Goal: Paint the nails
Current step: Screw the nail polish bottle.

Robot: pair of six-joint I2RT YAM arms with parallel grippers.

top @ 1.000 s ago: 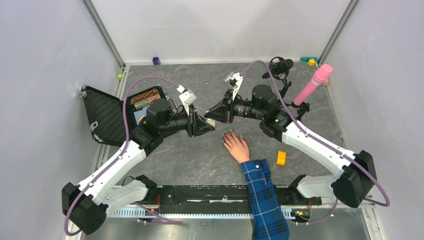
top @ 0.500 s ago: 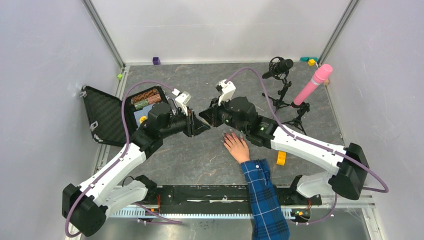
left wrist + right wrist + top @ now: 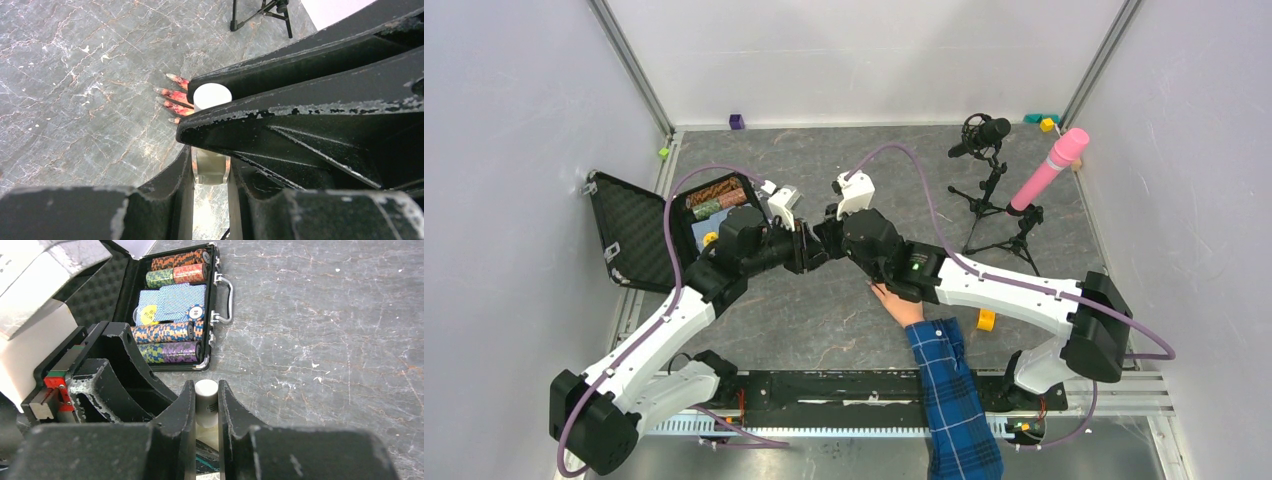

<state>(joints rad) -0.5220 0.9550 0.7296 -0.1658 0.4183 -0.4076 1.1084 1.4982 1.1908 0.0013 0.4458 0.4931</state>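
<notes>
A small bottle with a clear glass body (image 3: 211,169) and a white cap (image 3: 212,96) hangs between both grippers above the table. My left gripper (image 3: 210,156) is shut on the glass body. My right gripper (image 3: 205,390) is shut on the white cap (image 3: 206,399). In the top view the two grippers meet, left (image 3: 812,252) against right (image 3: 827,238). A pale hand (image 3: 898,303) with a blue plaid sleeve (image 3: 952,390) lies flat, partly under the right arm. Its dark-pink nails (image 3: 171,77) show just beyond the cap in the left wrist view.
An open black case of poker chips and cards (image 3: 709,203) stands behind the left gripper and also shows in the right wrist view (image 3: 175,315). A microphone on a tripod (image 3: 984,135) and a pink cylinder on a stand (image 3: 1049,165) stand back right. A yellow ring (image 3: 986,316) lies beside the sleeve.
My right gripper has turned beside the left gripper and now covers part of the hand. The left gripper has drawn back slightly to the left.
</notes>
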